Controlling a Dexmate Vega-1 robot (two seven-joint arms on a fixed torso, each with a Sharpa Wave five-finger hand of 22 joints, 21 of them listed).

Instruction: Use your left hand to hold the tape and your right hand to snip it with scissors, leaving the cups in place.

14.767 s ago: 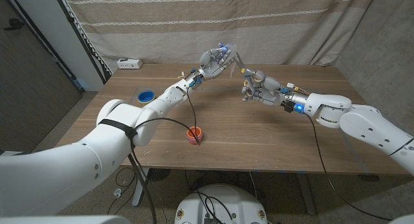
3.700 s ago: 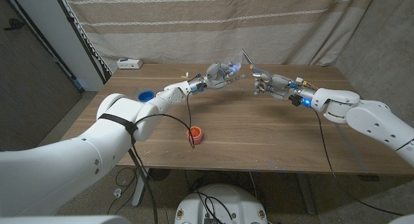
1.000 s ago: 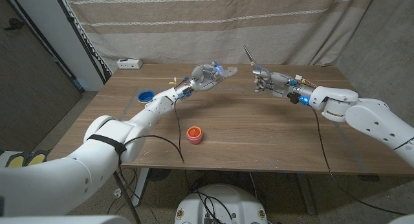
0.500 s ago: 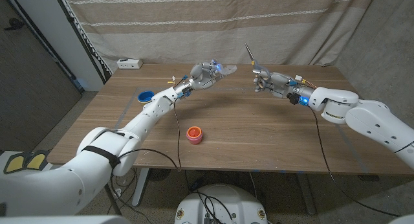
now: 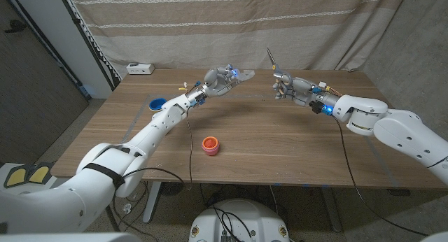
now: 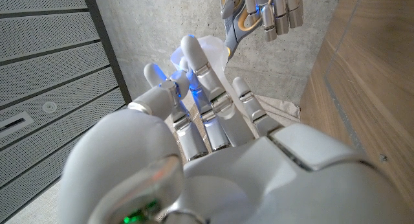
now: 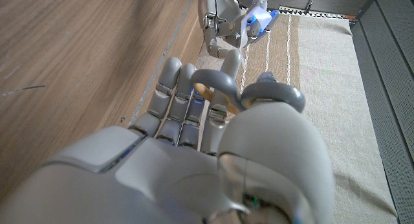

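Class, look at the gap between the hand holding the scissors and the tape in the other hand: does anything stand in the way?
Nothing visible does. The right hand holds the scissors above the table, facing the tape held by the left hand. The gap between them looks open. The orange cup and blue cup stand well aside.

Wooden table (image 5: 280, 140) before a striped beige curtain (image 5: 210, 25), grey wall (image 5: 31, 74) alongside.
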